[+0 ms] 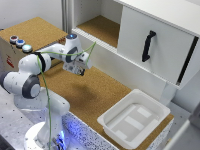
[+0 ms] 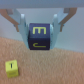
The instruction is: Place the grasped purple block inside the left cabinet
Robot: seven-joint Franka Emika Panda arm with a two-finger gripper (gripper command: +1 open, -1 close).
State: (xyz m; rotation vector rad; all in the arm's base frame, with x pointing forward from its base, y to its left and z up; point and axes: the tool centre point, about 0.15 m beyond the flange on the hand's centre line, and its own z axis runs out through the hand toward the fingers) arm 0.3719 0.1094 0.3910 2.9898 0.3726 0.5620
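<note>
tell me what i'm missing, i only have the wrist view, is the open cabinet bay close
Observer: Not yet. In the exterior view the gripper hangs over the cork table, in front of and below the left cabinet.
Operator: anything in the way up there
Observer: The bay's cork floor looks bare. To the exterior view's right of it is a shut white door with a black handle.
Operator: what else is on the table
Observer: A white tray sits toward the exterior view's right, away from the arm.
</note>
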